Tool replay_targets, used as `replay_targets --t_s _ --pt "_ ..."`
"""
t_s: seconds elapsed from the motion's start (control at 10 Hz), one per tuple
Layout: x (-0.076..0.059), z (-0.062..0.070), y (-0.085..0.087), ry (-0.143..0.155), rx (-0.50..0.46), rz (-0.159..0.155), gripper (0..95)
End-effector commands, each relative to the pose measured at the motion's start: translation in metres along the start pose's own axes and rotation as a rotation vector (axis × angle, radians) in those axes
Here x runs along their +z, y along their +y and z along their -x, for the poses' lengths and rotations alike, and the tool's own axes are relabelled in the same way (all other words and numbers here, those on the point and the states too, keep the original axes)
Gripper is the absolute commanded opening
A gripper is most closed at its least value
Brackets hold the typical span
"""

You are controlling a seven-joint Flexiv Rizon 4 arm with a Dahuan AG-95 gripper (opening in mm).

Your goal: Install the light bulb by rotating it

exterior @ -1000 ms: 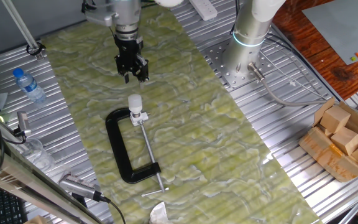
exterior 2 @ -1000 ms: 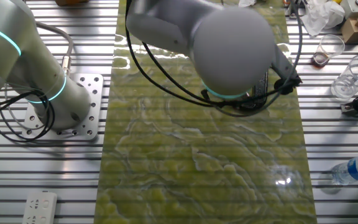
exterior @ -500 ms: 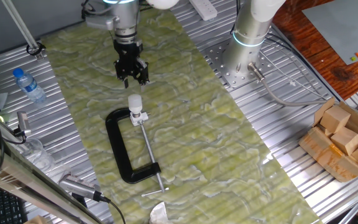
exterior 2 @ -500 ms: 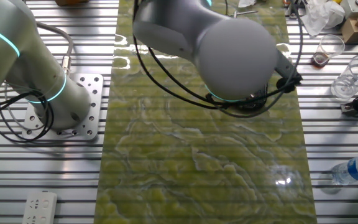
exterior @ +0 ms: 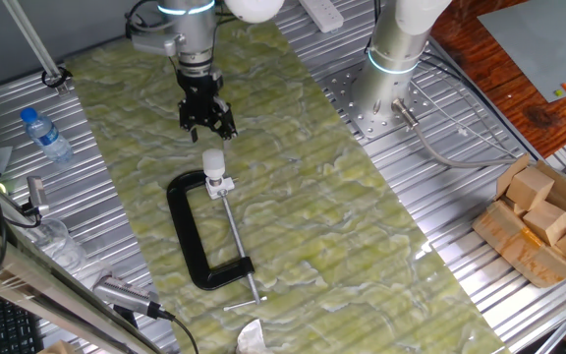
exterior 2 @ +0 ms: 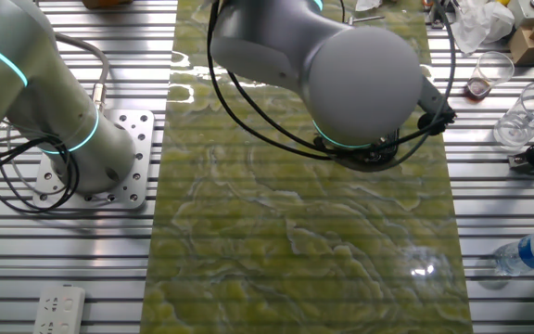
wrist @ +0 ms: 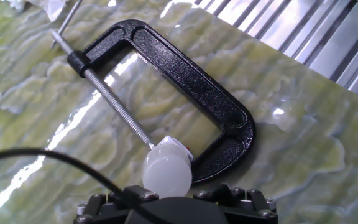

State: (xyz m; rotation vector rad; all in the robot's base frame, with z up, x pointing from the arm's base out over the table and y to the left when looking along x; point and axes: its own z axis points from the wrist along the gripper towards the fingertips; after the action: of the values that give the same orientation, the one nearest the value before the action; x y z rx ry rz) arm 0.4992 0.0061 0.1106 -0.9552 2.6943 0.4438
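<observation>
The small white light bulb (exterior: 213, 159) stands upright in a white socket fitting (exterior: 222, 183). The black C-clamp (exterior: 187, 236) grips that fitting and lies flat on the green mat. My gripper (exterior: 208, 122) hangs above and a little beyond the bulb, apart from it, its fingers spread with nothing between them. In the hand view the bulb (wrist: 166, 174) shows just past the gripper's black base, with the socket (wrist: 179, 149) and the clamp (wrist: 191, 81) behind it; the fingertips are out of frame. In the other fixed view the arm's bulk hides bulb, clamp and gripper.
A clear bottle with a blue cap (exterior: 45, 135) lies on the slatted table left of the mat. The arm's base (exterior: 386, 93) stands at the right rear. A box of wooden blocks (exterior: 543, 221) sits far right. Clear cups (exterior 2: 494, 72) stand near the mat's edge.
My gripper has come nearer to the bulb, moving down and toward the table's far side. Bulb, socket and clamp have not moved.
</observation>
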Motion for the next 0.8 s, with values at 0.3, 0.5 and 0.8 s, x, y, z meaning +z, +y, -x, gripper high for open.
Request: replay_targets --t_s 0.3,0.5,0.8 --pt "0.007 0.005 0.001 0.002 0.005 -0.001 76.0" --pt "0.014 0.007 0.001 -0.001 0.011 -0.001 57.0" --pt "0.023 0.009 0.004 0.000 0.027 -0.006 76.0"
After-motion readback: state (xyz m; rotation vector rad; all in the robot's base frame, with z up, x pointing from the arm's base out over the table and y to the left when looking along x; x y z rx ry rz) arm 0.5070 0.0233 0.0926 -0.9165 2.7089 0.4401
